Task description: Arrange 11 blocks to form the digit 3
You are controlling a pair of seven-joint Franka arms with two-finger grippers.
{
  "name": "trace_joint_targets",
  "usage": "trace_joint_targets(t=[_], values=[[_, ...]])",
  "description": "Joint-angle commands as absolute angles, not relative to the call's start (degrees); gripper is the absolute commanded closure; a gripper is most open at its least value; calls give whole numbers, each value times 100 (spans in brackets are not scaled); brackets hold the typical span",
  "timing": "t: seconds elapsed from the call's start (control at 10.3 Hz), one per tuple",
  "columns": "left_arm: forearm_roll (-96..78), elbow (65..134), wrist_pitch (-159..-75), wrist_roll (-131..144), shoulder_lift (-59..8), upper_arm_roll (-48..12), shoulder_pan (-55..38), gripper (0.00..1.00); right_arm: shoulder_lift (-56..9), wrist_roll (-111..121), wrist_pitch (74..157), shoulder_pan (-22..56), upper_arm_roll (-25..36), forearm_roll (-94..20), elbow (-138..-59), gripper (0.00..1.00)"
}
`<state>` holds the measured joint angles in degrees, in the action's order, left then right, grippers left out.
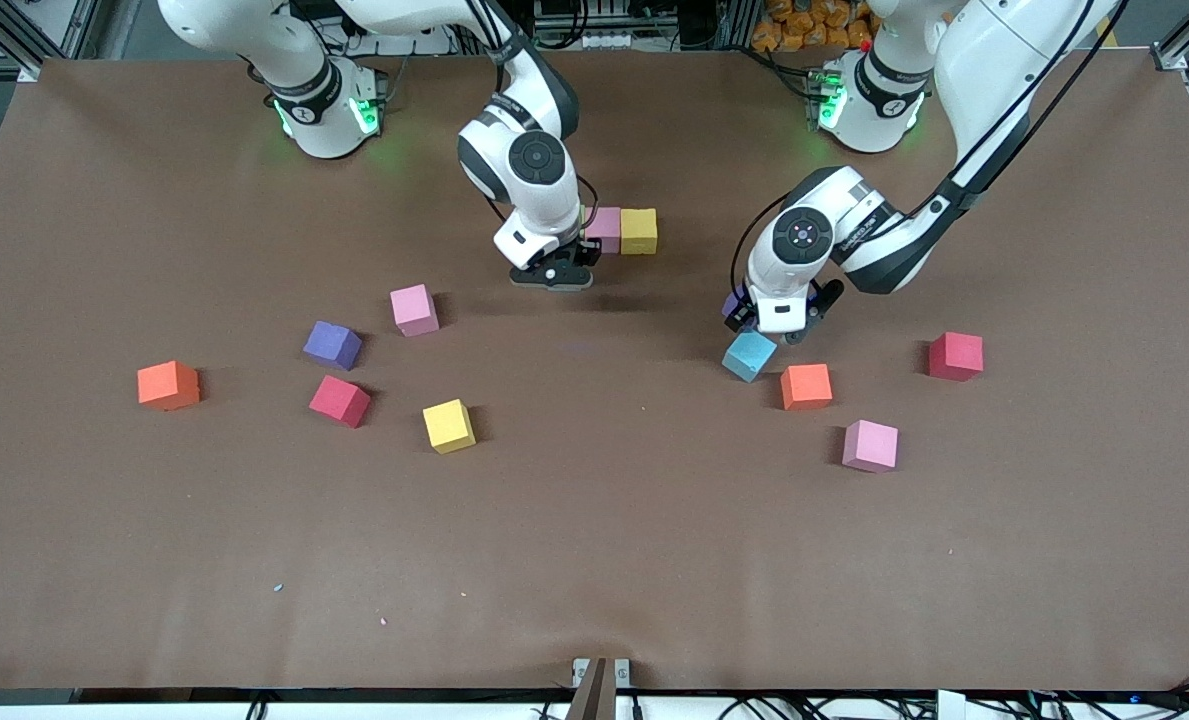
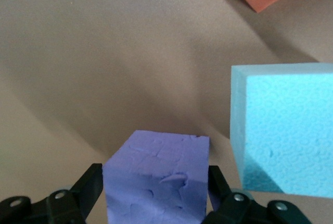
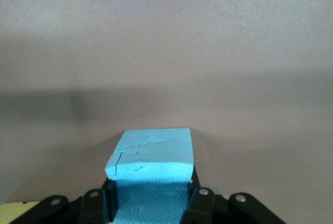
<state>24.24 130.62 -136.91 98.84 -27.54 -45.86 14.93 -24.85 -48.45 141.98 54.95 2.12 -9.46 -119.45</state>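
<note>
Currently the right gripper [image 1: 554, 277] sits low over the table [image 1: 594, 560], just beside a pink block [image 1: 604, 229] that touches a yellow block [image 1: 639, 231]; those 2 and a mostly hidden yellow-green block form a short row. The right wrist view shows its fingers [image 3: 200, 203] clamped on a light blue block [image 3: 152, 174].

The left gripper [image 1: 782, 326] is down toward the left arm's end of the table, with a purple block [image 2: 156, 177] between its fingers [image 2: 218, 187]. The pads sit at the cube's sides, but I cannot tell whether they are pressing it yet. Just beside it lies a second light blue block [image 1: 749, 355], with an orange block [image 1: 806, 386], a red block [image 1: 955, 356] and another pink block [image 1: 870, 445] near.

Toward the right arm's end, well apart from the row, lie 5 loose cubes: a pink one [image 1: 414, 309], a purple one [image 1: 332, 345], a red one [image 1: 340, 400], a yellow one [image 1: 449, 426] and an orange one [image 1: 168, 385].
</note>
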Motion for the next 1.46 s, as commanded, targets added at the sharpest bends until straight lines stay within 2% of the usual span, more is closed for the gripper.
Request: trace_joint_targets(t=[0.0, 0.19, 0.58, 0.87, 1.36], values=[[2575, 12947, -13720, 10439, -2760, -4623, 1512, 98, -2408, -5001, 14291, 5634, 229, -967, -12085, 100], [2532, 12859, -13711, 10529, -2637, -4641, 1521, 100, -2400, -5001, 14291, 5651, 229, -976, -12120, 100], [2496, 12253, -13588, 11311, -2637, -4676, 1415, 100, -2391, -4992, 14300, 5669, 237, -976, -12243, 100], [2487, 11753, -13080, 11408, -2645, -4676, 1318, 100, -2347, -4992, 14282, 5669, 237, -975, -12305, 100], [2487, 11505, -13025, 11654, -2716, -4667, 1231, 100, -2347, -5001, 14238, 5695, 237, -976, -12305, 100]])
